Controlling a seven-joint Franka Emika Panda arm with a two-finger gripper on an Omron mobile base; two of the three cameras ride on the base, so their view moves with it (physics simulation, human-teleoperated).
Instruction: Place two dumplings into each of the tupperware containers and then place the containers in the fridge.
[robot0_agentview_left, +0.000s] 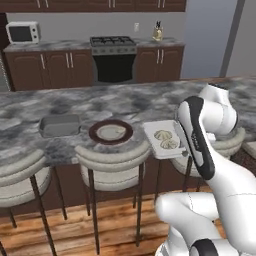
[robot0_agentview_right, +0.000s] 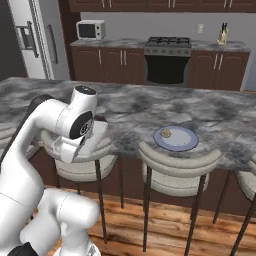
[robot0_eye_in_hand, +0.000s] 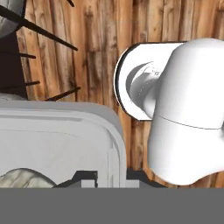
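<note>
Two tupperware containers were in sight in the left base view: the whitish container (robot0_agentview_left: 161, 138) was held in the air in front of the near edge of the marble counter (robot0_agentview_left: 100, 105), beside the arm's dark-banded link, and the dark grey container (robot0_agentview_left: 59, 125) lay well apart to the left on the same counter. Two dumplings (robot0_agentview_left: 166, 139) lay inside the whitish one, touching each other. One round brown-rimmed plate (robot0_agentview_left: 111, 132) stood between the two containers; whether its pale centre held anything could not be told. One blue-rimmed plate (robot0_agentview_right: 175, 138) sat farther right on the counter in the right base view, with one dumpling (robot0_agentview_right: 166, 133) on its left part. In the hand view the gripper (robot0_eye_in_hand: 111, 178) was clamped over the rim of the whitish container, one dark fingertip inside the wall and one outside, with one dumpling showing at the lower left of the tray and wooden floor beyond. Three bar stools (robot0_agentview_left: 112, 159) lined the near side of the counter in the left base view. One fridge (robot0_agentview_right: 35, 37) stood at the far left of the right base view, door closed, next to one microwave (robot0_agentview_right: 90, 30) on the far cabinets, and one black stove (robot0_agentview_right: 167, 60) sat farther right along that wall.
</note>
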